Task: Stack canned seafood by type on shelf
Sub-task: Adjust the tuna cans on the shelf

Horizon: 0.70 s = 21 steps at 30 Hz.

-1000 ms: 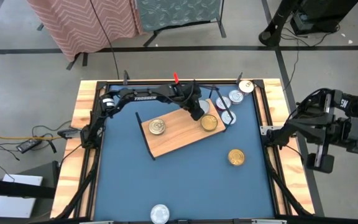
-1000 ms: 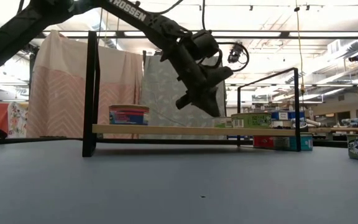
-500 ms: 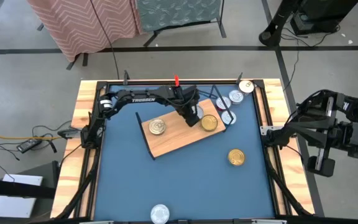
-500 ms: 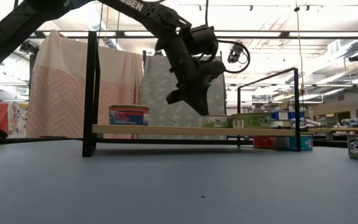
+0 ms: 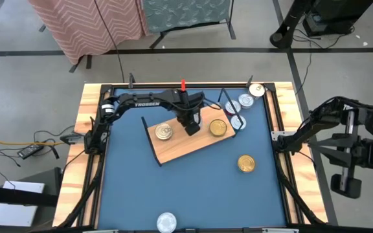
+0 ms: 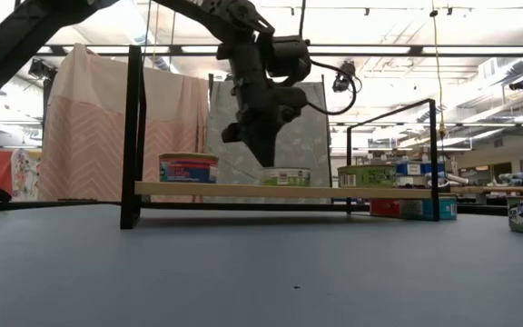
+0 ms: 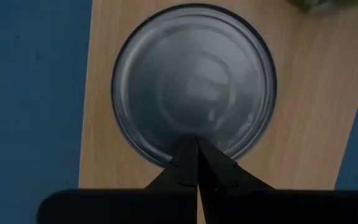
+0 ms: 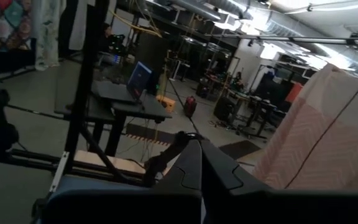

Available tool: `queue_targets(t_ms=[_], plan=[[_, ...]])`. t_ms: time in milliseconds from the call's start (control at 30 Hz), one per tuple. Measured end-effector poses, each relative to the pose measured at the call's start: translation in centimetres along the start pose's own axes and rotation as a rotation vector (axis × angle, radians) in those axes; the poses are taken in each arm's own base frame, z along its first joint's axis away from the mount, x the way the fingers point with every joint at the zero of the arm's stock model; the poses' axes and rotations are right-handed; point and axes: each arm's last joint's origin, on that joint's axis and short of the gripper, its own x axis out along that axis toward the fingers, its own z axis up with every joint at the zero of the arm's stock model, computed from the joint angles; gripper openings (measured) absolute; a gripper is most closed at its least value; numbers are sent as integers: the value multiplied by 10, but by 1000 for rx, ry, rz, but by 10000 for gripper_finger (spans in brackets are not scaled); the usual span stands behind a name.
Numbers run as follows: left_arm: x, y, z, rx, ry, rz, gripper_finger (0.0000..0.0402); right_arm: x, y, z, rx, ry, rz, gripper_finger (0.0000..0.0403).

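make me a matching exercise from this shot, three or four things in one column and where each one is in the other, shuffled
Things:
1. left gripper
2. right gripper
3. gold-lidded can
4. silver-lidded can

Places:
A. on the blue table, off the shelf, toward the right arm's side
B. shut, above a silver-lidded tin on the shelf
C. at the table's near edge, alone
D. off the table, shut, pointing into the room

Pairs: 1-B, 2-D, 3-A, 4-C
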Motion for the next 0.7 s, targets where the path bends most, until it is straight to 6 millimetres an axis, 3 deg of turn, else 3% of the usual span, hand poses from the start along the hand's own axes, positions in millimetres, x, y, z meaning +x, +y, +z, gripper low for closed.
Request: queue_targets(t_ms=[500, 600, 700], plan=[[-4, -2, -15, 6, 140, 22, 3, -3, 0, 1, -46, -4, 13, 5], [-16, -7, -10, 48, 66, 61, 3, -3, 0, 1, -47, -4, 13, 5], [-32, -16, 12, 72, -132, 32, 3, -3, 0, 0, -47, -4, 13, 5]])
